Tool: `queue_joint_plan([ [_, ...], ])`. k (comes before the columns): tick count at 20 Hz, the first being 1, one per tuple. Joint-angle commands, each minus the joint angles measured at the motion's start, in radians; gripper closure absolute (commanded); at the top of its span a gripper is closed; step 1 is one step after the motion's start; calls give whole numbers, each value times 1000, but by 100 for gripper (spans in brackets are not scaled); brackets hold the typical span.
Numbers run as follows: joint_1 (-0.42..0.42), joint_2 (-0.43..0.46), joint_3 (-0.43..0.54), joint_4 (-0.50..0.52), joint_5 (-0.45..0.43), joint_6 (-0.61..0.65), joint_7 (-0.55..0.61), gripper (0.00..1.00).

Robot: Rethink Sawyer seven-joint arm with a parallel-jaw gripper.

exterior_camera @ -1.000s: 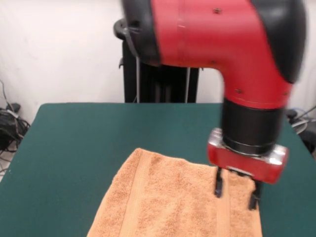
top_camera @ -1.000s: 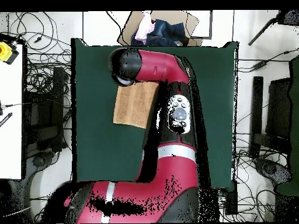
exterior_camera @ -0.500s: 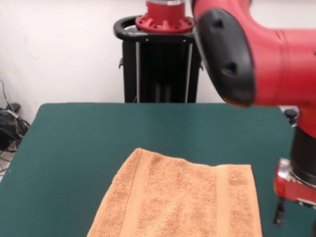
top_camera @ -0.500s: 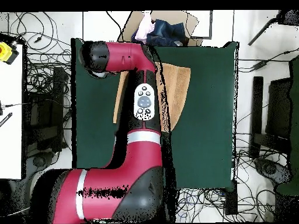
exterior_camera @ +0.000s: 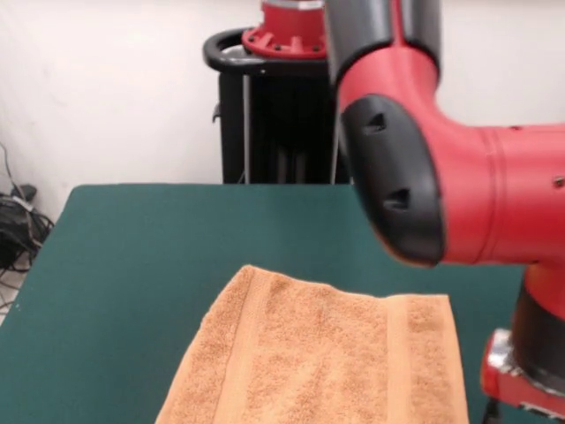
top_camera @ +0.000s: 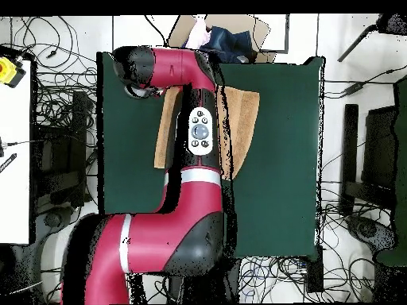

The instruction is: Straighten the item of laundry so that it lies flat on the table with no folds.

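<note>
A: One towel, one arm. That small rectangular light orange-tan terry-cloth towel lies spread on the large dark green felt-topped table. In the front view you see both flat woven bands running straight across it, and no raised fold on the part that shows.

B: What has changed since a second ago?

A: Then the gripper's fingers hovered above the towel's end by the band. Half a second ago they were already off the cloth and beside it. Now the red and black arm has come lower beside that end, and you see only the wrist's red housing near the towel's corner.

B: And the jaws?

A: Open, as before. A dark sliver shows at the bottom edge under the wrist. Overhead, the arm covers the gripper altogether.

B: What does that mean for the job?

A: Likely the towel has been let go, since it has kept its shape while the arm moved off. Overhead, though, the arm hides the towel's middle strip, so you should wait for a clear look there before you call the task done.
</note>
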Motion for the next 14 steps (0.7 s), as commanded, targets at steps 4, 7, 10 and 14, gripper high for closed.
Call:
queue_joint_plan([
  [4,-99,34,47,-151,35,228,61,0],
  [7,-97,88,80,-209,32,213,25,0],
  [10,-70,77,61,-225,34,241,91,0],
  [14,-26,-5,22,-230,57,362,192,0],
])
